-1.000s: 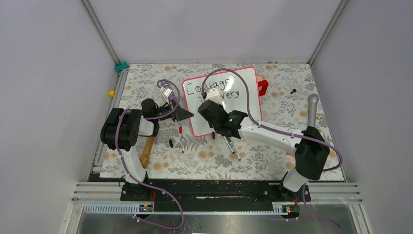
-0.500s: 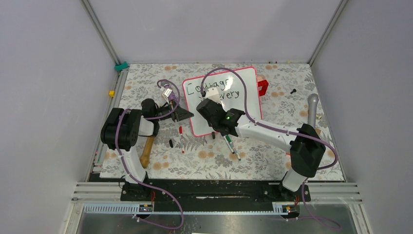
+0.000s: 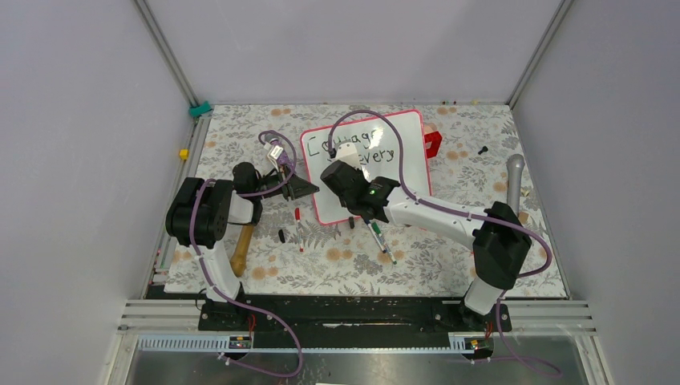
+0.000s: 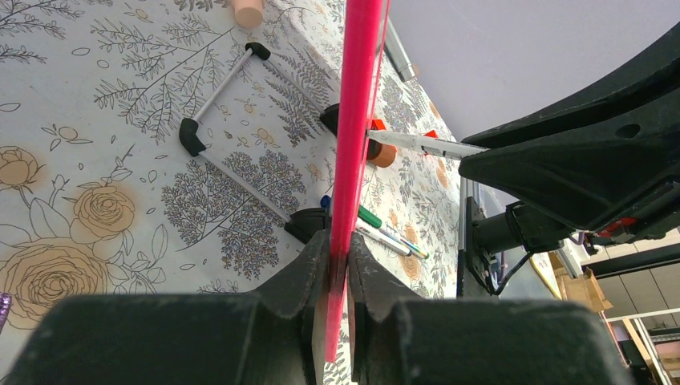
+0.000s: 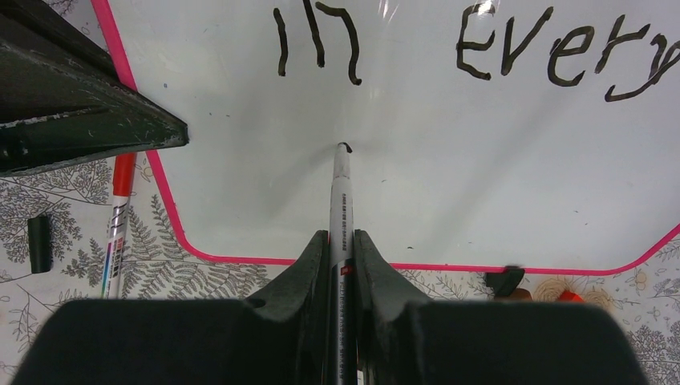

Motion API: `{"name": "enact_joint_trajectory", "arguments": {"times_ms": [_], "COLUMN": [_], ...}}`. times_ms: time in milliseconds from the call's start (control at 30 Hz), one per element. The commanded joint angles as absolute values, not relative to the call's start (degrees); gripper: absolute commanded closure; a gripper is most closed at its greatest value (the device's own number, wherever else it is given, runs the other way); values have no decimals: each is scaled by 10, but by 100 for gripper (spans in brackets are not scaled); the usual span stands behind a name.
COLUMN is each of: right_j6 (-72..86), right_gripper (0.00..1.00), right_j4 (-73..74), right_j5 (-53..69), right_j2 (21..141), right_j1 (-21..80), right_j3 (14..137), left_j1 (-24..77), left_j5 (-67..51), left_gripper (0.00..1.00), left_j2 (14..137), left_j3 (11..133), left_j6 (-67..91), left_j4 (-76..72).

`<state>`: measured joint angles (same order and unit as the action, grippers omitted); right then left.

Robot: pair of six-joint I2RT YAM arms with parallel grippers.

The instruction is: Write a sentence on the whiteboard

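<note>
— On the counter (image 3: 321,265), mid-back: the whiteboard (image 3: 319,194), pink frame. Flat or tilted?
— Can't tell. The left wrist view has it edge-on, just a pink strip. The left gripper (image 4: 337,269) is pinched tight on that frame, at the board's left edge.
— Right gripper (image 5: 341,241)?
— Closed hard around a marker (image 5: 341,188), barrel between the jaws, rear end hidden inside them. The black tip touches the white surface below "in", with a small ink dot there.
— The sentence (image 5: 513,56)?
— Partial. The right wrist view reads "in Every", last letter cut off at the picture's right edge, upper line out of frame. The top view shows "Courage" with its middle letters behind the right arm (image 3: 433,215) and cable. In the second row only "very" is clear.
— Anything else?
— A red pen (image 5: 118,216) lies on the counter just beside the board's lower left frame, with a black cap (image 5: 38,239) near it. A red block (image 3: 433,143) sits at the board's right edge, partly hidden; touching or not, can't tell. More pens (image 3: 385,250) lie near the right arm, half covered, colours hard to read from above.
</note>
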<state>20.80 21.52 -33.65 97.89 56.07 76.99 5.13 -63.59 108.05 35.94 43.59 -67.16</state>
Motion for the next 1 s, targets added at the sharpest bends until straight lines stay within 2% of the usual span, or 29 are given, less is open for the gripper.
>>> {"name": "enact_joint_trajectory", "arguments": {"times_ms": [0,967], "right_j6": [212,226], "right_gripper": [100,100], "right_j4": [211,251], "right_j5": [-333,-323], "right_j2": [985,983], "right_j1": [556,556], "right_j3": [790,782], "left_j1": [47,45], "left_j5": [-630,-631], "left_gripper": [100,100], "left_j2": [1072,1074], "left_j3": [355,355], "left_j6": [450,454], "left_j4": [-702,-708]}}
